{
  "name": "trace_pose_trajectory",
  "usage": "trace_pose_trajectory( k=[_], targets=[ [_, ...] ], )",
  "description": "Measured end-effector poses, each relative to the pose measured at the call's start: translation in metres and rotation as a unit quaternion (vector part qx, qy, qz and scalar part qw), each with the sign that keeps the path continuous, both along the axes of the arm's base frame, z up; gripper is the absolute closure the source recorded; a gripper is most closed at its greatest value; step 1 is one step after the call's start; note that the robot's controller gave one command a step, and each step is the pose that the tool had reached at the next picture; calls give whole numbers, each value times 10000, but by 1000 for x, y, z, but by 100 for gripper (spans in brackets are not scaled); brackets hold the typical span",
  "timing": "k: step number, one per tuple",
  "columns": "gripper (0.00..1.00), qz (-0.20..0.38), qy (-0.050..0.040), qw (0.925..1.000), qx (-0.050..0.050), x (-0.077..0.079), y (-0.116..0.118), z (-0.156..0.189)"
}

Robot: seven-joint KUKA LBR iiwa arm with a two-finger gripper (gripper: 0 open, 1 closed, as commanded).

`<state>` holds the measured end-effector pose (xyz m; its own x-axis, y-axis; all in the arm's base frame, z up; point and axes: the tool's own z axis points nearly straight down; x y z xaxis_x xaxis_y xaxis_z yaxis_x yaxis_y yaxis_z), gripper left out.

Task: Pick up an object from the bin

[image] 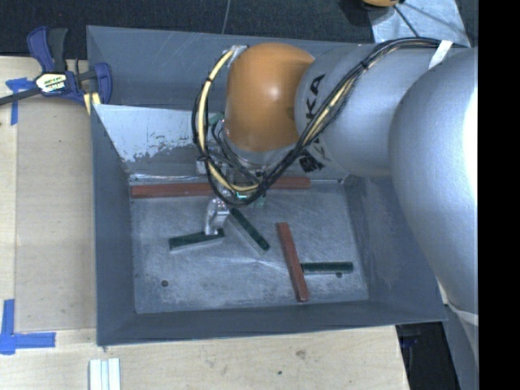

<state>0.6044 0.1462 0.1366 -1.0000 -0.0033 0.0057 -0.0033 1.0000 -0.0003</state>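
Note:
My gripper hangs below the orange wrist cover, over the middle of the bin floor, its metal fingertip low near the floor. Just below and left of it lies a dark green flat stick, nearly level, its right end at the fingertip. A second dark green stick slants down to the right from under the gripper. To the right lies a reddish-brown stick, angled steeply. Nothing shows between the fingers.
A long reddish-brown stick lies along the bin's back wall, partly behind the arm. A third dark green stick lies at the right, next to the brown one. The arm and its cables cover the bin's upper right.

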Motion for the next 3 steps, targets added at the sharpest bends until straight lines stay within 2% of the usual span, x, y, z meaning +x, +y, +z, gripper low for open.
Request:
trace_pose_trajectory(
  k=[1,2,3],
  targets=[
    [0,-14,-40,10000,7,2,0,5],
    [100,17,-157,9999,37,-47,2,-59],
    [100,14,-157,9999,38,-47,2,-59]
  ],
)
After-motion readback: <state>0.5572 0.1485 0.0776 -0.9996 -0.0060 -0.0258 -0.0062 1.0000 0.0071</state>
